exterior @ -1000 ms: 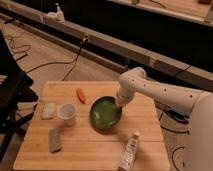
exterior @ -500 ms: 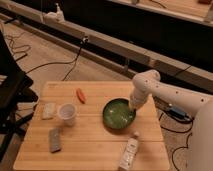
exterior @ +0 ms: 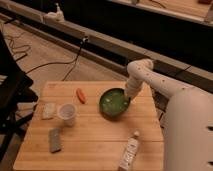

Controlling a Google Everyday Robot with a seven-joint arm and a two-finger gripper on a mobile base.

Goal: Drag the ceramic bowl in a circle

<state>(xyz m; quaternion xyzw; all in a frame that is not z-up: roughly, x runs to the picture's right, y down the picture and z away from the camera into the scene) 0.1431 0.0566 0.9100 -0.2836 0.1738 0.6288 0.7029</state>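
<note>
The ceramic bowl (exterior: pixel 114 103) is a round, glossy green bowl with a paler inside. It sits upright on the wooden table (exterior: pixel 95 135), right of centre and near the far edge. My gripper (exterior: pixel 129 95) comes down from the white arm at the right and meets the bowl's right rim. The arm's wrist hides the contact point.
A translucent white plastic cup (exterior: pixel 67 113) stands left of the bowl. An orange carrot-like piece (exterior: pixel 80 95) lies near the far edge. A pale sponge (exterior: pixel 48 110) and a grey block (exterior: pixel 55 139) lie at the left. A white bottle (exterior: pixel 129 152) lies at the front right.
The bowl has slid away from me toward the far edge of the table, with the gripper staying at its right rim. The other items have not moved.
</note>
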